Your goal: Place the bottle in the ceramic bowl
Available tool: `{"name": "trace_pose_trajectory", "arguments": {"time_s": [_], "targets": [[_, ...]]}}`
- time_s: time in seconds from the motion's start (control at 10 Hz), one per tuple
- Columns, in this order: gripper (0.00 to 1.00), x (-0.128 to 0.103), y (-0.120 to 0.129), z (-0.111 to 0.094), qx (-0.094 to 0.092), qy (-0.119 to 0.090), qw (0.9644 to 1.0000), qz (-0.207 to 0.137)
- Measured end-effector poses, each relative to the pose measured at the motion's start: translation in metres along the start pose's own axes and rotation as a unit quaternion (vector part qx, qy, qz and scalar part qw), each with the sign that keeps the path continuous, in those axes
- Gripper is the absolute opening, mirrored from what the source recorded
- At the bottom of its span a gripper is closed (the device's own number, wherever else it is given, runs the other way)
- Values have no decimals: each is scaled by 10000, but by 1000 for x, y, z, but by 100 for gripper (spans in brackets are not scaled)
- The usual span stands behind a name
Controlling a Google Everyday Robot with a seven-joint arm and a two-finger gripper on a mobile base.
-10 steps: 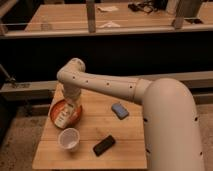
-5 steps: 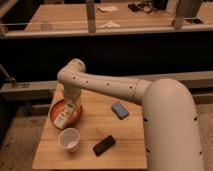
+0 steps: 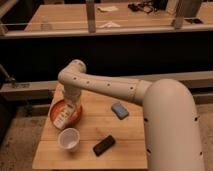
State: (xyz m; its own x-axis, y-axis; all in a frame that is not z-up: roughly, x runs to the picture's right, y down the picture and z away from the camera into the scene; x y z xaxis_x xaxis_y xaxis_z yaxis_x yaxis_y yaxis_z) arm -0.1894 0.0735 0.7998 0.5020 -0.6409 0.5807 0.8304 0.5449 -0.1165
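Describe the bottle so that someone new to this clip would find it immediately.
Start at the wooden table and go to its left edge, where the orange-red ceramic bowl sits. The bottle is the small white one with a pale label, held tilted in the gripper above that bowl. The white paper cup in front stands open-topped on the table, outside the bowl.

An office or lab workspace — long wooden desks [image 3: 65, 20] behind railings [image 3: 100, 31], cables, a small butcher-block tabletop [image 3: 125, 135]; the gripper [image 3: 67, 111] hangs over it.
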Motion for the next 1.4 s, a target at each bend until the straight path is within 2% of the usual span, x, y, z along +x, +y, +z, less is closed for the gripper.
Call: {"name": "trace_pose_trajectory", "arguments": {"time_s": [1.2, 1.4], "targets": [[29, 3, 6, 4, 84, -102, 9995, 299], [34, 4, 7, 4, 98, -112, 9993, 347]]}}
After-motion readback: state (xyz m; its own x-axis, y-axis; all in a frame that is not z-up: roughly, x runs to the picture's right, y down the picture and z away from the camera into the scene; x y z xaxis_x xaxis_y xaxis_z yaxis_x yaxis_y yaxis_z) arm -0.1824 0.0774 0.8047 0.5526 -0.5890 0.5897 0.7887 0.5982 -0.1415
